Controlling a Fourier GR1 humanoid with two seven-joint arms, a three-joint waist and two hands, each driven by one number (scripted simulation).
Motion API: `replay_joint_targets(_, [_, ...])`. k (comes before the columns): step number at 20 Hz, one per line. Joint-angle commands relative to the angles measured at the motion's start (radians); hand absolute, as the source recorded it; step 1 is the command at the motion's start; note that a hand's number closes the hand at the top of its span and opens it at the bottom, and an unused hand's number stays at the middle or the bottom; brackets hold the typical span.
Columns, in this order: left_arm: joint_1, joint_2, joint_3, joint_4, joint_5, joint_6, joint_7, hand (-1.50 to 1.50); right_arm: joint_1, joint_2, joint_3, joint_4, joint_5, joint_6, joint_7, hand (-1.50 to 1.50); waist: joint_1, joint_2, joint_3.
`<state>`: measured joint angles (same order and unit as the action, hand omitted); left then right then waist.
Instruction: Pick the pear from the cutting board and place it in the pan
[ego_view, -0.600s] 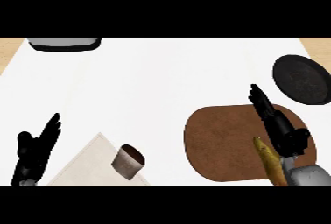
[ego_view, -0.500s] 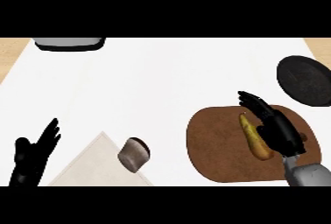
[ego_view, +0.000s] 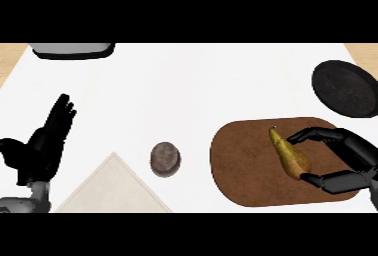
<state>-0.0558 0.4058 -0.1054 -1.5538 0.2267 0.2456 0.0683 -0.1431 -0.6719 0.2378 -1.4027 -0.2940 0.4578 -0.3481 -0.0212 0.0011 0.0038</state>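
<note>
here the right hand (ego_view: 347, 165) has its fingers (ego_view: 316, 134) curled around the pear (ego_view: 290, 156) on the cutting board (ego_view: 244, 170).

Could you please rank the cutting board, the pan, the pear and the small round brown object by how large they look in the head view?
1. cutting board
2. pan, partly cut off by the picture's edge
3. pear
4. small round brown object, close to the pear, so unsure

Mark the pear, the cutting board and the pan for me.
pear (ego_view: 289, 156): head view, middle of its yellow-brown body.
cutting board (ego_view: 244, 165): head view, bare brown surface left of the pear.
pan (ego_view: 344, 88): head view, middle of its dark round inside.
</note>
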Motion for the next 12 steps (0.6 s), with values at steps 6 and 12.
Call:
replay_joint_targets(6, [-0.082,-0.033,0.007,0.059,-0.016,-0.012,-0.05,0.0,-0.026,-0.388,-0.254,0.183,0.067,0.287,-0.391,-1.5,0.009,0.002,-0.003])
replay_joint_targets(12, [-0.14,-0.052,-0.002,0.092,-0.014,-0.036,-0.056,0.0,-0.16,-0.563,-0.184,0.13,0.187,0.342,-0.322,-1.5,0.033,0.005,-0.004])
